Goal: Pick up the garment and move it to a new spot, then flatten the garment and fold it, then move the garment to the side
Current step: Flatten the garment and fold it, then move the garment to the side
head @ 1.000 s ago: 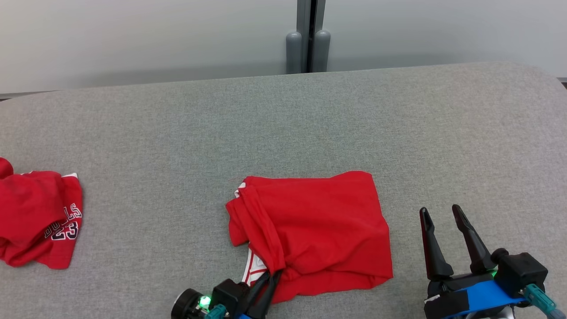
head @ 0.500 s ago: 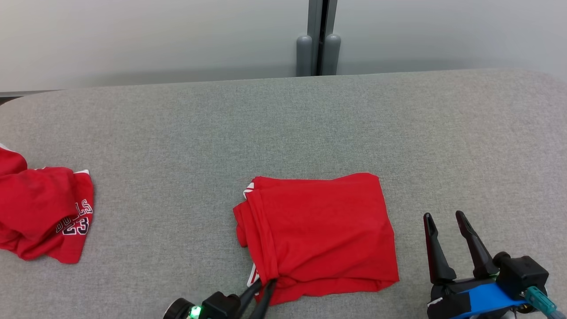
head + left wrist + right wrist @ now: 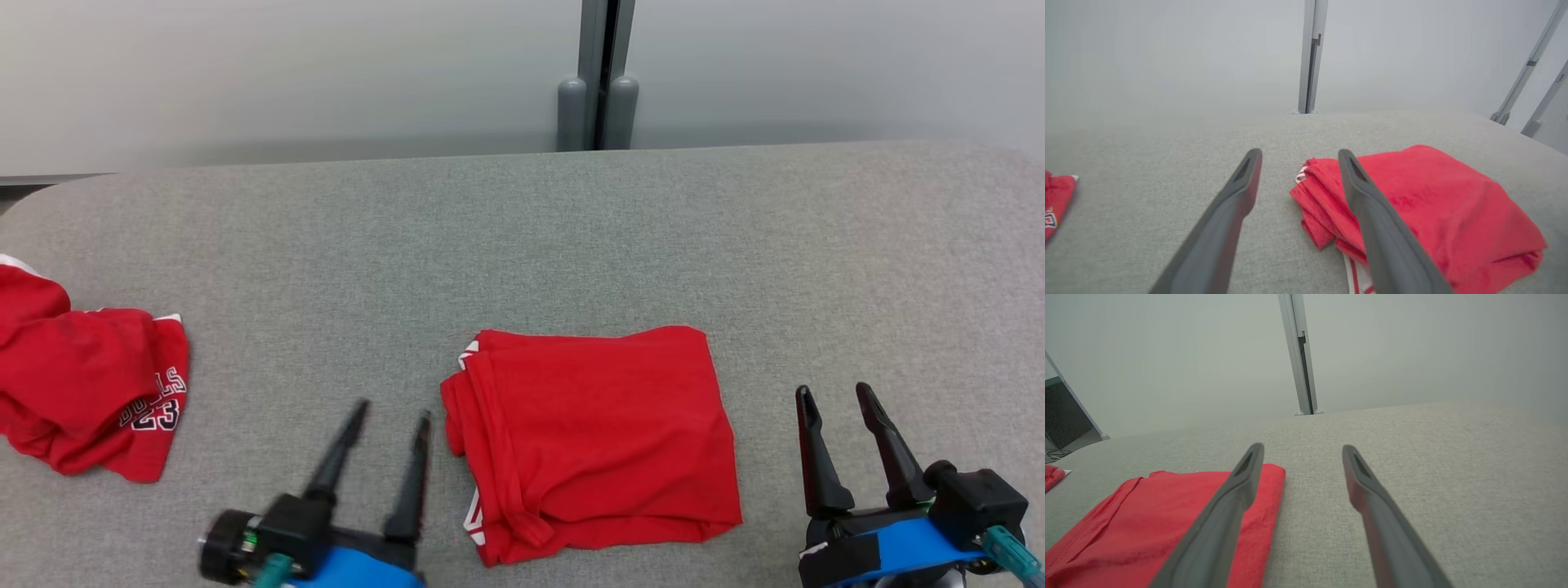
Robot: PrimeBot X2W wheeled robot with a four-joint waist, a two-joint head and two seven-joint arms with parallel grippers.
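The folded garment [image 3: 596, 433] is flanked by the left tool [image 3: 392, 411] at 9 o'clock and the right tool [image 3: 833, 390] at 3. Both are held released.

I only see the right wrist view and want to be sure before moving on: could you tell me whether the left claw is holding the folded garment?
Observer: No, the left claw is open, beside the left edge of the folded red garment.
Operator: Thanks. Is that edge tidy?
Observer: Layers stack there; white trim peeks out at the near corner.
Operator: Anything else on the table?
Observer: A crumpled red jersey printed 23 lies at the far left of the table.
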